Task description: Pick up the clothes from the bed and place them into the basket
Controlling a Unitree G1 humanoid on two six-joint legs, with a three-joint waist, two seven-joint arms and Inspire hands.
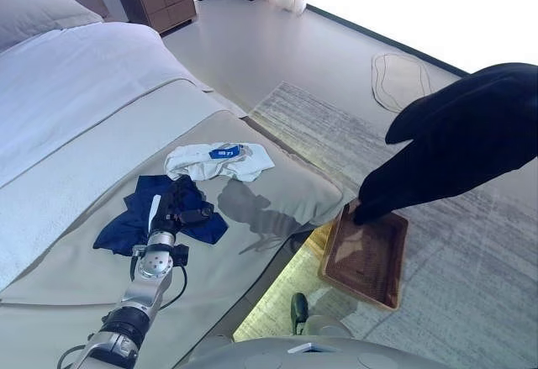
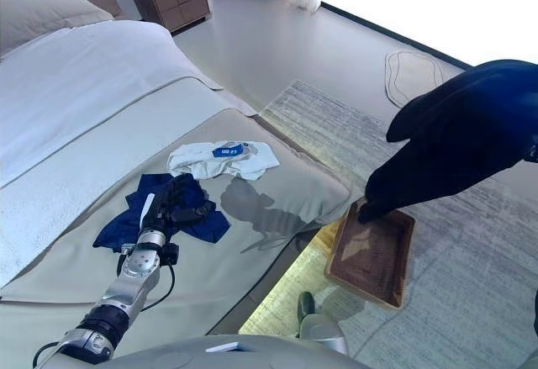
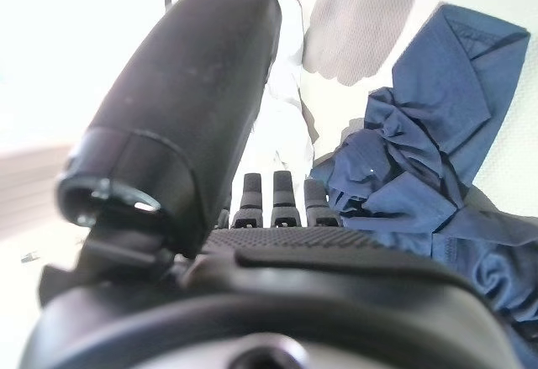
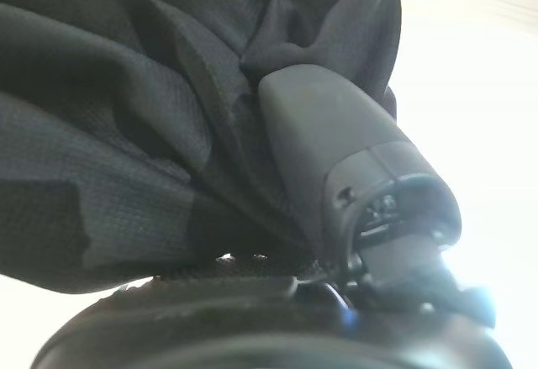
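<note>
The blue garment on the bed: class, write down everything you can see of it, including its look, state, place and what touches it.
The blue garment is dark navy, of thin woven-looking cloth, crumpled into a loose heap with folds and one flatter panel spread out. It lies on the beige cover of the bed, near its foot end, just short of a white garment lying apart from it. The left hand hovers over it, fingers spread open; they have not closed on it.

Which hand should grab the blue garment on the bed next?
Left. The left hand already hovers over the blue garment, while the right hand holds a black garment above the basket.
</note>
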